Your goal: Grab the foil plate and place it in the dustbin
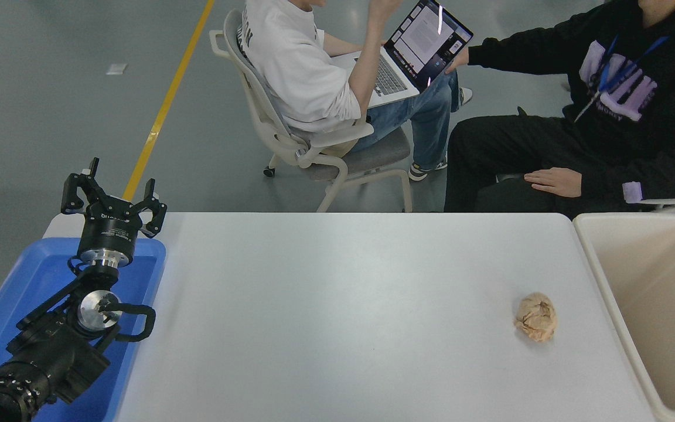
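Head view shows no foil plate anywhere, so it presumably lies hidden inside the beige dustbin (589, 246), and with the left gripper (113, 198) parked spread over the blue tray (33, 275), the crumpled paper ball (536, 317) risks being mistaken for the plate.

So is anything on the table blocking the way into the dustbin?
Nothing visible does. The dustbin stands open at the table's right end, and only a crumpled paper ball lies near it, apart from the rim. No foil plate shows on the table. The left tool is parked far left.
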Controlling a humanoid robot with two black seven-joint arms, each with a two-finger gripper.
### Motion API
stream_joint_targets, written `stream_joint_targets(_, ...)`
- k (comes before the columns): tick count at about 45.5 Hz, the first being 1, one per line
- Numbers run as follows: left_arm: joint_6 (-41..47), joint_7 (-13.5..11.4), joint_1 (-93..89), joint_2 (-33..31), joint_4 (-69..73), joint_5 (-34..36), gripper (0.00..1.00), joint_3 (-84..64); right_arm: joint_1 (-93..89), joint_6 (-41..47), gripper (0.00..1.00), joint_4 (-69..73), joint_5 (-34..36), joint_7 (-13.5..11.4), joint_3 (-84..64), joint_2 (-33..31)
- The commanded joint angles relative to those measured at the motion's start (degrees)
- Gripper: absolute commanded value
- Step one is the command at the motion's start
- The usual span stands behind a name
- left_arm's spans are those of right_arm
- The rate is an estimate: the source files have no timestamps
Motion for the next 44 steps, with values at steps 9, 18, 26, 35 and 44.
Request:
stream_joint_targets(9,0.0,-0.02,0.0,0.0,-0.03,-0.01,0.99,0.0,21.05,17.41,1.0,4.09,-0.17,-0.05,-2.54,18.64)
stream_joint_targets(18,0.0,-0.02,0.0,0.0,-0.03,-0.1,0.99,0.0,22.99,17.41,1.0,4.98,0.0,-0.05,1.32,25.23)
stream_joint_targets(26,0.0,-0.02,0.0,0.0,-0.03,-0.01,0.99,0.0,22.64,17.41,1.0,4.54,-0.26,-0.05,4.66,29.28)
stream_joint_targets(35,0.0,-0.02,0.0,0.0,0.06,-0.01,0.99,0.0,22.72,17.41,1.0,4.54,0.09,-0.05,5.19,29.9)
stream_joint_targets(44,0.0,-0.02,0.0,0.0,0.06,-0.01,0.99,0.0,22.72,17.41,1.0,4.54,0.35,0.03,5.1,30.69)
